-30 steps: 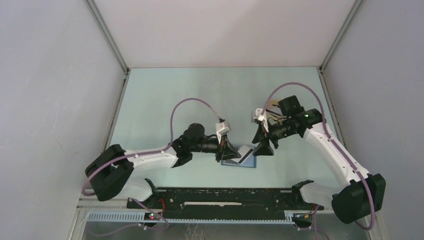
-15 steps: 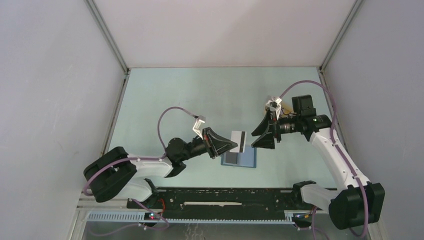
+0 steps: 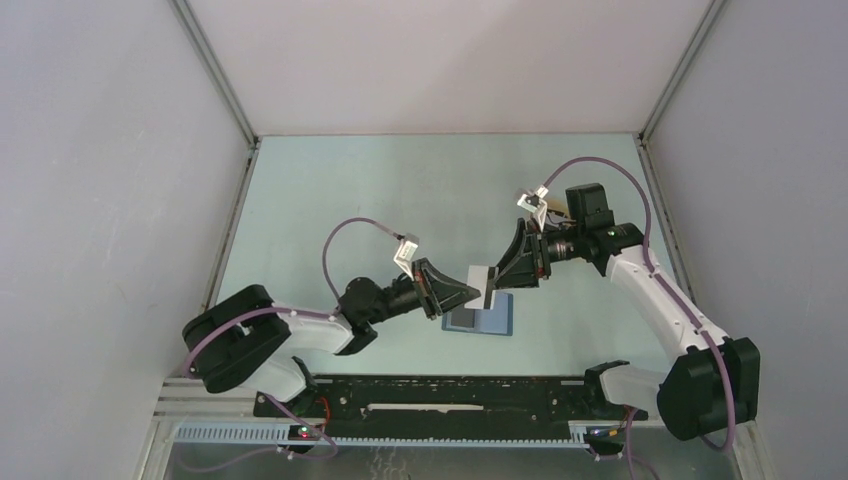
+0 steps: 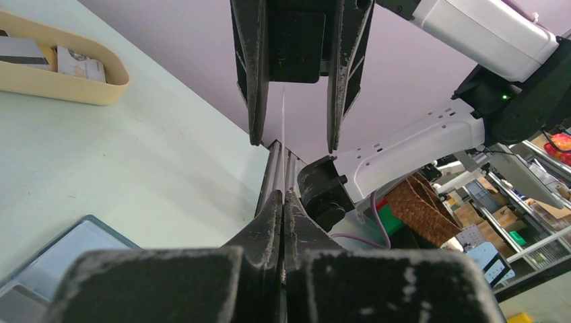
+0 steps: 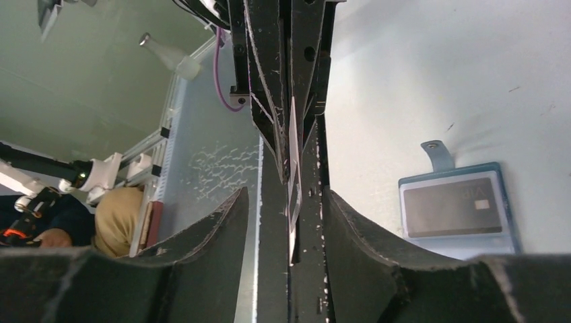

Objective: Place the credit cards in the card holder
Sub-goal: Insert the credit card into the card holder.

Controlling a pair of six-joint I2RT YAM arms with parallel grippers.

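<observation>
My left gripper (image 3: 462, 292) is shut on a white credit card with a dark stripe (image 3: 482, 283) and holds it in the air above the card holder (image 3: 487, 321). The card shows edge-on in the left wrist view (image 4: 283, 121) and in the right wrist view (image 5: 293, 168). My right gripper (image 3: 508, 270) is open, its fingers (image 4: 256, 74) standing on either side of the card's free end without touching it. The blue card holder lies open on the table with a grey card (image 5: 452, 206) in its slot.
A beige oval tray (image 4: 74, 86) holding more cards (image 4: 79, 64) stands at the back right, partly behind my right arm (image 3: 556, 211). The table's near rail (image 3: 450, 395) runs along the front.
My left gripper has lifted the striped card higher above the card holder. My right gripper has swung in from the right and now straddles the card's free end.
</observation>
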